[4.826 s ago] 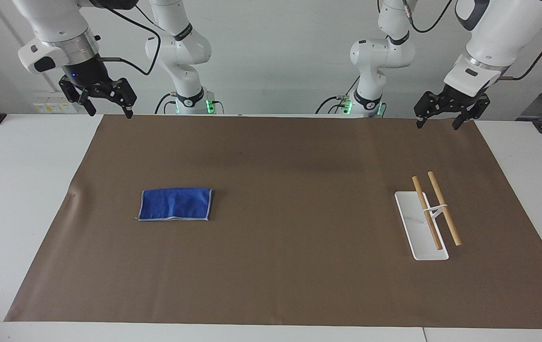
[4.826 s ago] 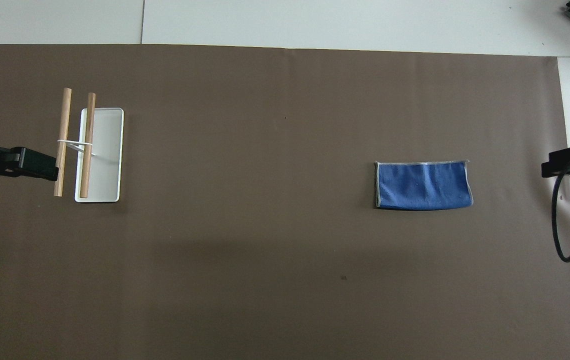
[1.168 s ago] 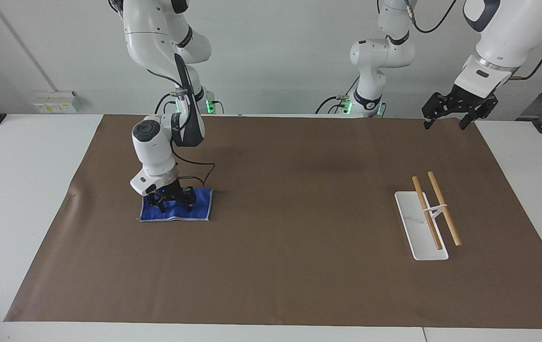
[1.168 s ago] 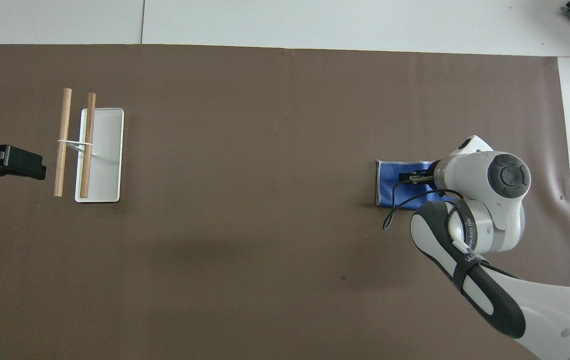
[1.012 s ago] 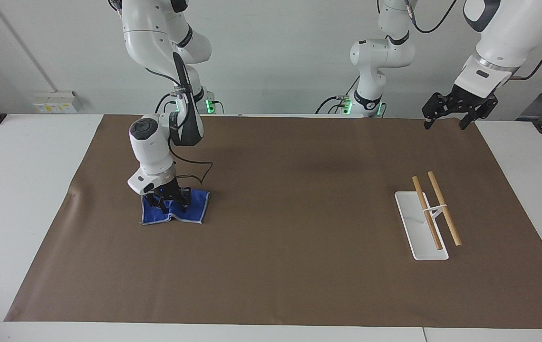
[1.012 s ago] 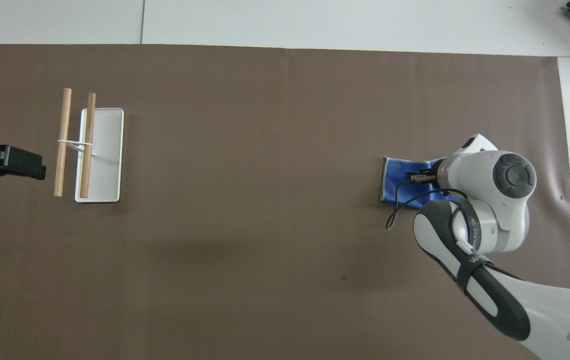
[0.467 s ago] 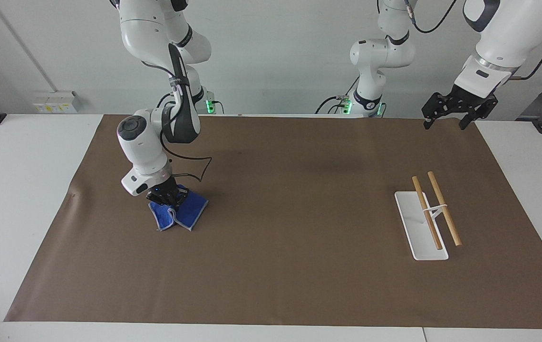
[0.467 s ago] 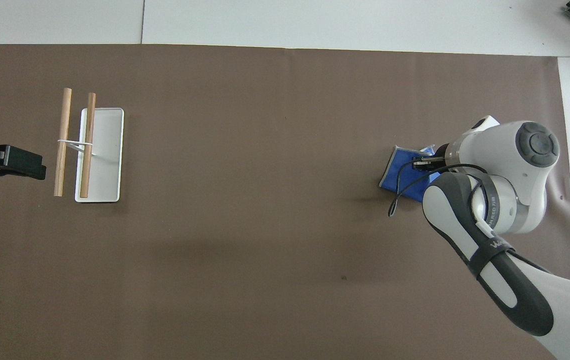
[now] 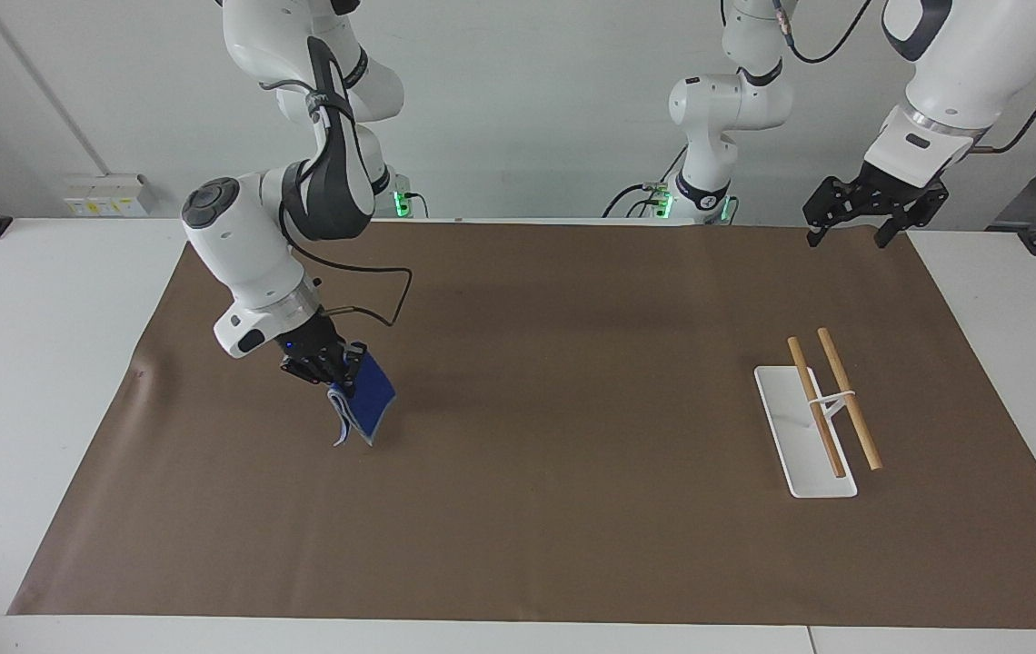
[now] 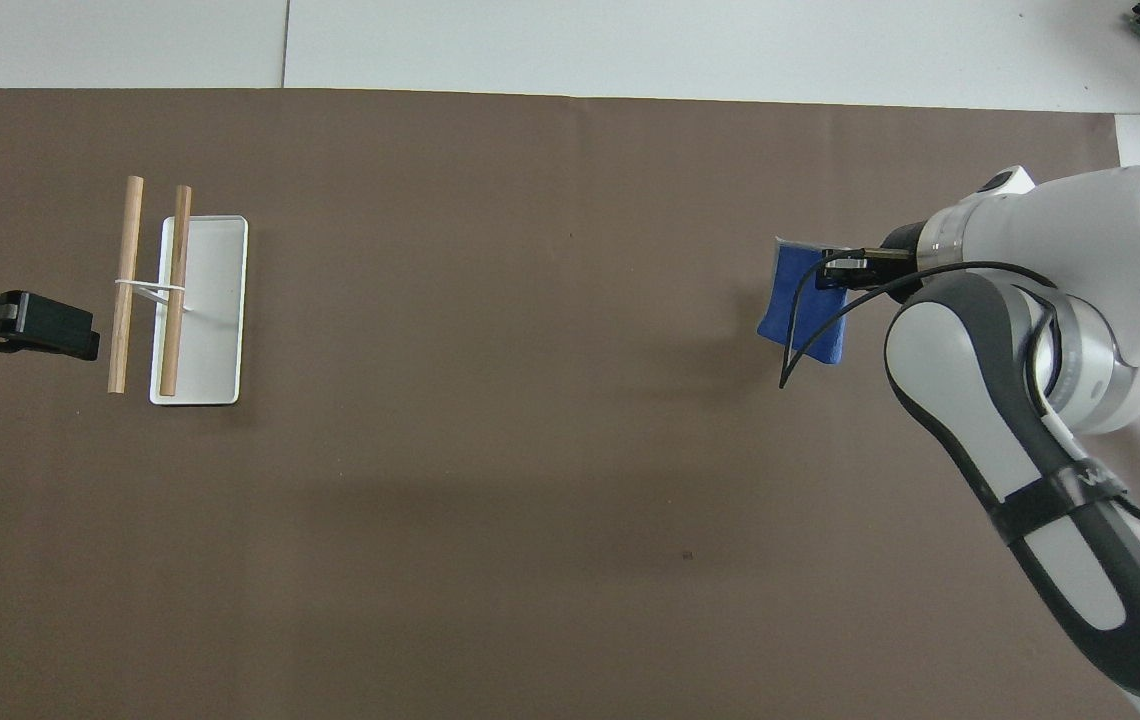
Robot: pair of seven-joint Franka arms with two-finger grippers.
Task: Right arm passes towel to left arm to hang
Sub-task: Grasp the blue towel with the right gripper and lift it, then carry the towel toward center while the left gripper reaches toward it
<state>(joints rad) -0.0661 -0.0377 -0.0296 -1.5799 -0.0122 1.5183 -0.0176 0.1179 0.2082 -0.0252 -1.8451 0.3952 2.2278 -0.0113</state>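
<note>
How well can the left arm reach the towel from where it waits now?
Probably not yet. The left pincer waits open above the mat's edge by the wooden rack, while the towel hangs from the right pincer toward the right arm's end. The rack stands between them.

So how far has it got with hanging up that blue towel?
Early days. Done: the right gripper has pinched the towel, which hangs folded from it above the brown mat. In hand: carrying it. Left: the pass to the left gripper, which waits open over the mat's edge, then draping it on the wooden-bar rack, bare so far.
</note>
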